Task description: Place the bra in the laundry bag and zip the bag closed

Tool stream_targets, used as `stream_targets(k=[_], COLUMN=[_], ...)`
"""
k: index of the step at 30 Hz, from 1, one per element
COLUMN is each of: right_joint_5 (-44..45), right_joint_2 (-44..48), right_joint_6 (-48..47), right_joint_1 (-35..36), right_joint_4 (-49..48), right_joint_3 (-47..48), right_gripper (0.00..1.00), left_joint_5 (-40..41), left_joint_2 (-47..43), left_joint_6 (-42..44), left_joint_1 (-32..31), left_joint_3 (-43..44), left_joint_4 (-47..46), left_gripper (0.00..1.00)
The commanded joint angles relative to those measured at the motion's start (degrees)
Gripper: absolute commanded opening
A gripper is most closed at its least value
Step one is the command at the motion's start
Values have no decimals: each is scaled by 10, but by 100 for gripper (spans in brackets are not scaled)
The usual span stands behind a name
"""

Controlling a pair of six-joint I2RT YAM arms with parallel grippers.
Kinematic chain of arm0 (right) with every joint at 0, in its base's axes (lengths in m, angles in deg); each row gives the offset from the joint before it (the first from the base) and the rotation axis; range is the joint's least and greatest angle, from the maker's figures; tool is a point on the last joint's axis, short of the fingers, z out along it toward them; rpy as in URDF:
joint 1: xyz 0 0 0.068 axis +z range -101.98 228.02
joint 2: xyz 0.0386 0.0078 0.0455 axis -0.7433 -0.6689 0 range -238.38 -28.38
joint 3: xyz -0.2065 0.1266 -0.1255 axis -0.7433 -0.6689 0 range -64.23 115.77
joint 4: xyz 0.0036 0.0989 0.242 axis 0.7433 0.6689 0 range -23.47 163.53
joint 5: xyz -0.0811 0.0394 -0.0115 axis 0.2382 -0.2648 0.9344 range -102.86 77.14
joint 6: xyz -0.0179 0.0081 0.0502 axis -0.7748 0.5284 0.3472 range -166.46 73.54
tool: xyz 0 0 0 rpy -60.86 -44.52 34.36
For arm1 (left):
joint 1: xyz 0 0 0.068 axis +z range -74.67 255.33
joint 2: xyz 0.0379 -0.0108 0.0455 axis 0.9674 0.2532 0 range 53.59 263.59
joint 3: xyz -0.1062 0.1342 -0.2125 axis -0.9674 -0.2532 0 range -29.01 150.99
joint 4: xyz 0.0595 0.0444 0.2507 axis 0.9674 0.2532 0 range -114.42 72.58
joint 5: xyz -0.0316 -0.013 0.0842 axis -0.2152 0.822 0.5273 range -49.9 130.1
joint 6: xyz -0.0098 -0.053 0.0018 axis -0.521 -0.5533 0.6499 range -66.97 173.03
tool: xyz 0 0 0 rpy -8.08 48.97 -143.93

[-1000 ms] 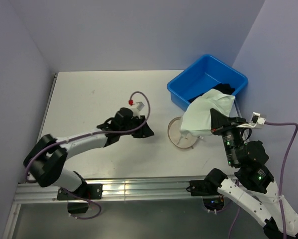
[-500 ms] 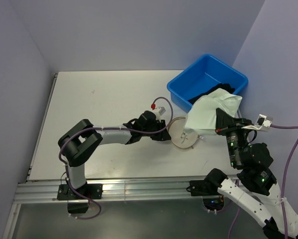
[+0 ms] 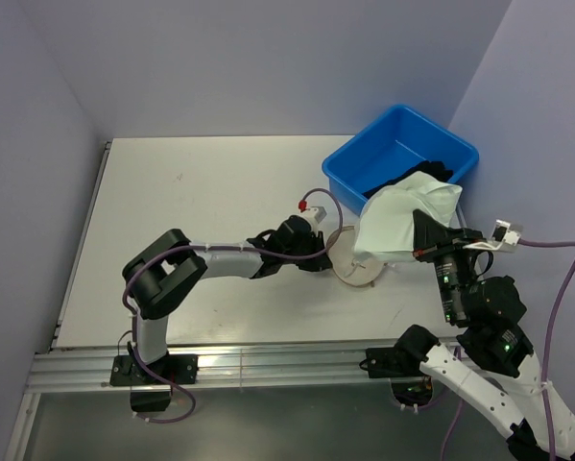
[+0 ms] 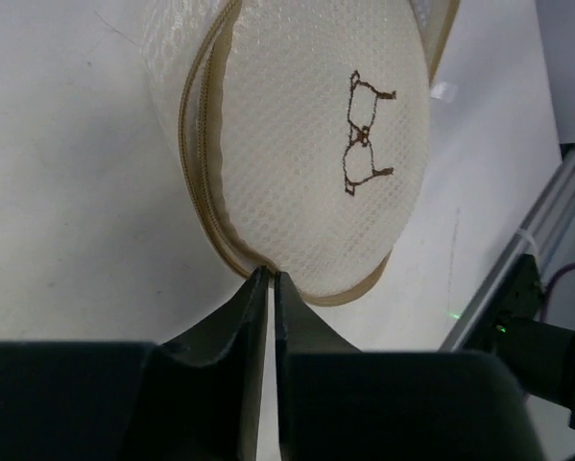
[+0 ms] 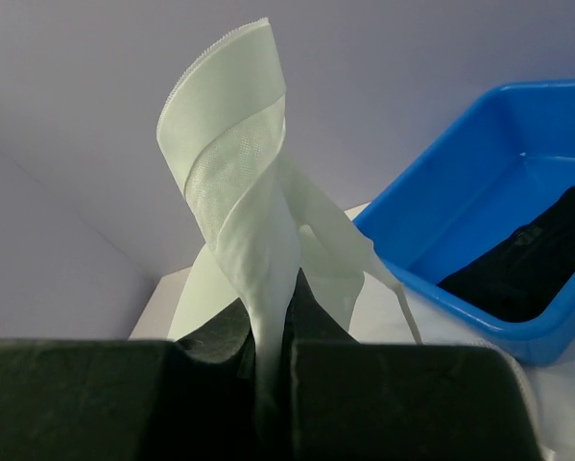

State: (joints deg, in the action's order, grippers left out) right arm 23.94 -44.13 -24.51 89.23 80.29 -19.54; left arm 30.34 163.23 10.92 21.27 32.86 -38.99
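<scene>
Right hand (image 5: 271, 331) clamps bra (image 5: 234, 163); left hand (image 4: 270, 279) seemingly pinches laundry bag (image 4: 306, 173) rim.

Robot lab cell, plain lilac walls (image 3: 268, 58) boxing in a white tabletop (image 3: 191, 192), aluminium rail (image 3: 268, 363) at its near edge, loose cables (image 3: 546, 242).

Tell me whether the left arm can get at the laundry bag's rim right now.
Probably yes: the left gripper sits against the laundry bag at its tan rim, with nothing between.
</scene>
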Motion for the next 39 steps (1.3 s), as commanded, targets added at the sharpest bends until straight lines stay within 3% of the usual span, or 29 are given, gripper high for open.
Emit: stream_targets(k=[1,4,7,12,15,18,25,31,36,39], right_joint_5=[-9,-17,-21,-34,-48,-67,-144,-209,-131,-79], right_joint_2=[3,2,3,-1,-8,-18,-75,-136,-128,-97], right_joint_6=[-5,-2,1,8,7,13,29,36,35,25], right_joint_1=[-3,-3,-3,-3,-3,-3,-3,-3,-3,-3], right_joint_4=[-14,-8,-11,-7,-8,-14,-53,-76,-65,-53], right_joint_3=[-1,0,-5,-5,-7,-11,-20,-5,10,20], right_gripper=[0,0,0,0,0,0,0,0,0,0], left_joint_5=[53,87,94,94,111,117,198,215,135,113], left_joint_2=[-4,-9,-11,0,-6,-18,-113,-232,-238,-203], left_joint_6=[25,27,38,43,39,36,33,32,31,17], left_joint_1=[-14,-20,-24,-24,-24,-24,-18,15,2,-6], left_joint_3=[26,26,33,46,38,30,-64,-169,-146,-112], left_joint_4=[15,26,33,38,29,27,19,9,-3,-12], left_gripper=[15,33,39,31,12,0,0,0,2,18])
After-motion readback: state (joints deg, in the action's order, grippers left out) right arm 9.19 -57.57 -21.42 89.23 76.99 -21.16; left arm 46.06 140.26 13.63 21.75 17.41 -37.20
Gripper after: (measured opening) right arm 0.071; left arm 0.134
